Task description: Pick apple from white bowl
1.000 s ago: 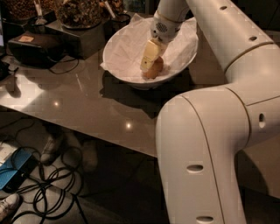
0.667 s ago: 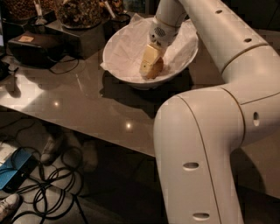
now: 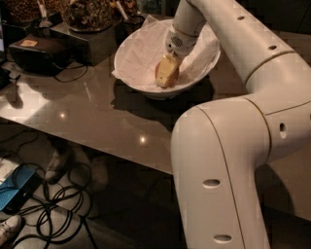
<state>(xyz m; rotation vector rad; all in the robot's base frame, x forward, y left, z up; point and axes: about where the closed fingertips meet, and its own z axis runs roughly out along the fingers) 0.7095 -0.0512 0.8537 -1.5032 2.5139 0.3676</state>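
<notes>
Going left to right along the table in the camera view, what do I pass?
black device → container of nuts → white bowl, with the tool low inside it at the apple → robot's white arm

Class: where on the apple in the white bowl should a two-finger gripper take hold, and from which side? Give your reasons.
Grip the apple across its round middle, coming from above. It lies low in the white bowl, whose sloping walls and crumpled paper would likely block a sideways approach. The gripper is in the bowl at the apple.
</notes>
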